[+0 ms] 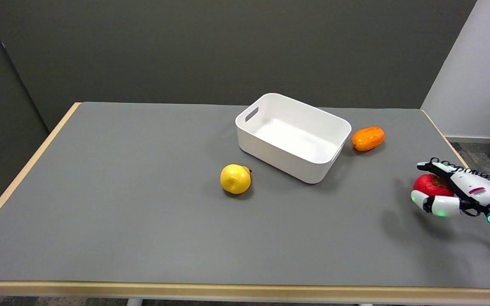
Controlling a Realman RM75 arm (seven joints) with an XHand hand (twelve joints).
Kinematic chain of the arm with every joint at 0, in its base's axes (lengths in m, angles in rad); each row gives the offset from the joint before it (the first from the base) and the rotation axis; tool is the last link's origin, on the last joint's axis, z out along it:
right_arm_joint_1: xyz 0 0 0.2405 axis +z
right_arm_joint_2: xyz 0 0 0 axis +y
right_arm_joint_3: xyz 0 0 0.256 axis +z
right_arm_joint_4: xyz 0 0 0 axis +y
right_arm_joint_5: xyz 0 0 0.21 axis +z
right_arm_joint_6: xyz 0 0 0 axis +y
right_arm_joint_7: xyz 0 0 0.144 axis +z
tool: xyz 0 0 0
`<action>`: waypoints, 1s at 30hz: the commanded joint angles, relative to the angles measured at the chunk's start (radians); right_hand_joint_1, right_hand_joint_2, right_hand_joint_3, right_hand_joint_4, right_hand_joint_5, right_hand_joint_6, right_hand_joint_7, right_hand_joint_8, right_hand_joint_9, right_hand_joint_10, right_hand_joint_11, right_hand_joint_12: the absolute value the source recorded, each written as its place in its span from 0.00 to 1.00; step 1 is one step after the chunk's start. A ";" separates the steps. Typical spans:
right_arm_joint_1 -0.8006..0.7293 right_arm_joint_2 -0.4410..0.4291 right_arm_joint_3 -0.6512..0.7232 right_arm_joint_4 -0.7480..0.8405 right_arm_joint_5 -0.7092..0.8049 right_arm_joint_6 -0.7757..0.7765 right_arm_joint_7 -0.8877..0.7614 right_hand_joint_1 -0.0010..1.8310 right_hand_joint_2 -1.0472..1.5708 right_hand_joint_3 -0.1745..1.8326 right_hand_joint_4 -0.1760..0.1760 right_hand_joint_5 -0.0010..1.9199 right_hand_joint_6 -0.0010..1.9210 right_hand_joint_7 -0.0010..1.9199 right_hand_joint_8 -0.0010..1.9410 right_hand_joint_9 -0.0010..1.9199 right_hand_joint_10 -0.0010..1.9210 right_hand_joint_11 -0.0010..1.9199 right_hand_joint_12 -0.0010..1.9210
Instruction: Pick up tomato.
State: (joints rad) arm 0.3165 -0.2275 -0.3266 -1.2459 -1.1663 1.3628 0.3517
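A red tomato (428, 185) is at the right side of the grey table, cupped in my right hand (453, 191). The hand's fingers wrap over its top and right side and the thumb curls under its front, so only the tomato's left part shows. A shadow on the mat lies below and to the left of the hand, which suggests the tomato is off the surface. The arm comes in from the lower right.
A white bin (292, 137) with handle slots stands empty at the table's middle back. An orange fruit (368, 138) lies just right of it, and a yellow fruit (235, 179) sits in front of its left corner. The table's right edge (445, 138) runs close behind the hand.
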 commanded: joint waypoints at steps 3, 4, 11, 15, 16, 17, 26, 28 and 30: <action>-0.006 -0.003 0.043 0.009 -0.024 0.040 -0.009 0.50 0.70 0.54 0.78 0.16 0.44 0.27 0.31 0.26 0.53 0.21 0.77; -0.006 -0.003 0.046 0.010 -0.024 0.041 -0.009 0.52 0.71 0.54 0.77 0.16 0.49 0.29 0.36 0.28 0.57 0.24 0.79; -0.006 -0.003 0.078 0.025 -0.039 0.058 -0.005 0.70 0.87 0.17 0.20 0.23 0.88 0.33 0.76 0.36 0.89 0.35 1.00; -0.004 0.000 0.124 0.031 -0.074 0.086 -0.001 0.71 0.85 0.22 0.20 0.24 0.87 0.34 0.75 0.37 0.88 0.38 1.00; -0.004 0.000 0.147 0.034 -0.092 0.093 -0.001 0.71 0.85 0.21 0.20 0.24 0.87 0.34 0.75 0.37 0.88 0.39 1.00; -0.004 0.001 0.175 0.037 -0.109 0.099 -0.001 0.71 0.85 0.20 0.19 0.25 0.87 0.35 0.74 0.38 0.87 0.40 1.00; 0.016 -0.001 0.429 0.044 -0.330 0.092 0.001 0.71 0.85 0.21 0.18 0.25 0.86 0.36 0.73 0.38 0.86 0.44 1.00; 0.055 -0.004 0.486 0.037 -0.404 0.069 0.001 0.71 0.85 0.20 0.18 0.25 0.86 0.36 0.73 0.38 0.86 0.45 1.00; 0.105 -0.005 0.510 0.025 -0.443 0.025 0.001 0.71 0.85 0.21 0.18 0.26 0.86 0.36 0.73 0.39 0.86 0.43 1.00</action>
State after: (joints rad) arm 0.3141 -0.2287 -0.1365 -1.2169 -1.2971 1.4358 0.3491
